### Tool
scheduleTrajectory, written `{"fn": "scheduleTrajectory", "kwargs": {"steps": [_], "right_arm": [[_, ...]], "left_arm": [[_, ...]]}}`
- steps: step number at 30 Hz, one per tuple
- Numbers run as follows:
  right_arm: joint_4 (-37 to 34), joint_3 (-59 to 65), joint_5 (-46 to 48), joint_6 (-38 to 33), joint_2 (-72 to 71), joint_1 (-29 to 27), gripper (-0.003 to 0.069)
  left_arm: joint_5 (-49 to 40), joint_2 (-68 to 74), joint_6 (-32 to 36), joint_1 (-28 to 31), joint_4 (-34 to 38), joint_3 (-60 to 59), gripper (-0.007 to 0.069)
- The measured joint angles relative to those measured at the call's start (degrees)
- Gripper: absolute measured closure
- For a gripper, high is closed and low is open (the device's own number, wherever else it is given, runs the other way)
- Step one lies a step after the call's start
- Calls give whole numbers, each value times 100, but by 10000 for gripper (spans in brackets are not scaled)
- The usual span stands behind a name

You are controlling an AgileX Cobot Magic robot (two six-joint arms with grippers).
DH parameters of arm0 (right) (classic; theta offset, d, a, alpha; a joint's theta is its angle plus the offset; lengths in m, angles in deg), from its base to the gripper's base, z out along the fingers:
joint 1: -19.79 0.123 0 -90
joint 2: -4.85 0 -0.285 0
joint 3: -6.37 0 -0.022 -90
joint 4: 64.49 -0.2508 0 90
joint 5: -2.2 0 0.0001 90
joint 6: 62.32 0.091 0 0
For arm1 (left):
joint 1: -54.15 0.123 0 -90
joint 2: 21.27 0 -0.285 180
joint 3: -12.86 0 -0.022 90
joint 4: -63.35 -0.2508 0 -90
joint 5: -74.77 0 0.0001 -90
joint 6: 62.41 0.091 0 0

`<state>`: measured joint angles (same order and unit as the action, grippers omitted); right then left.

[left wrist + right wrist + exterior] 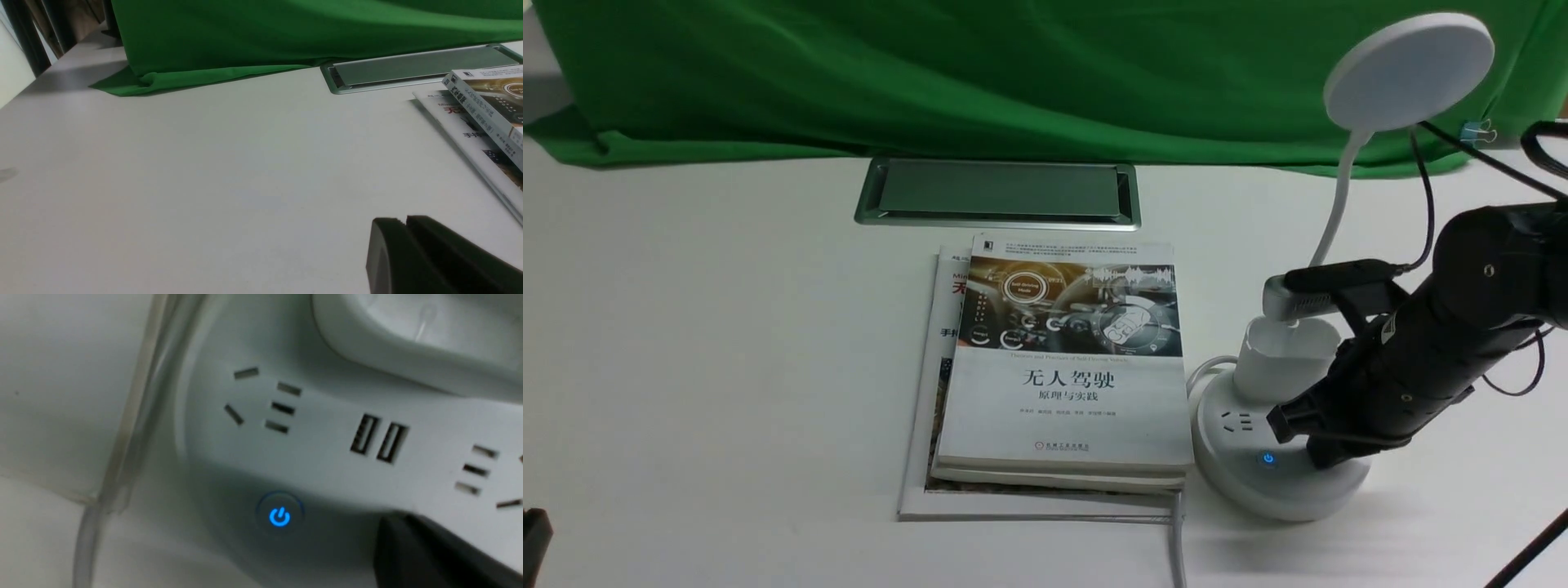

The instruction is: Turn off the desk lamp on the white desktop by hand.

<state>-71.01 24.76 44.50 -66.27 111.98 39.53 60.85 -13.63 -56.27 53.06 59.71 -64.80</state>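
The desk lamp stands at the right of the white desktop [711,343], with its disc head [1409,72] up on a thin neck [1339,204] above a cup holder [1282,359] and a round base [1250,490]. A power button [1268,459] on the base glows blue. My right gripper [1278,423], the black hand, is shut and sits low over the base. In the right wrist view its tip [392,522] lies just beside the blue button [280,516], near the USB ports [378,437]. Whether it touches the base I cannot tell. My left gripper [404,222] is shut, empty, over bare desktop.
Two stacked books [1066,367] lie directly left of the lamp base, and the lamp's white cord [1176,539] runs toward the front edge. A grey metal hatch [998,192] sits behind the books. Green cloth [1013,73] covers the back.
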Motion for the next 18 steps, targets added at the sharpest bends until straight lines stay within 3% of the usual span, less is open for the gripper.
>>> {"fn": "scheduleTrajectory", "kwargs": {"steps": [8, 18], "right_arm": [[0, 65, 170, 1, -424, 8, 624], [17, 1026, 358, 138, -2655, 223, 624]], "left_arm": [[0, 0, 4, 0, 0, 0, 605], [0, 0, 4, 0, 0, 0, 605]]}}
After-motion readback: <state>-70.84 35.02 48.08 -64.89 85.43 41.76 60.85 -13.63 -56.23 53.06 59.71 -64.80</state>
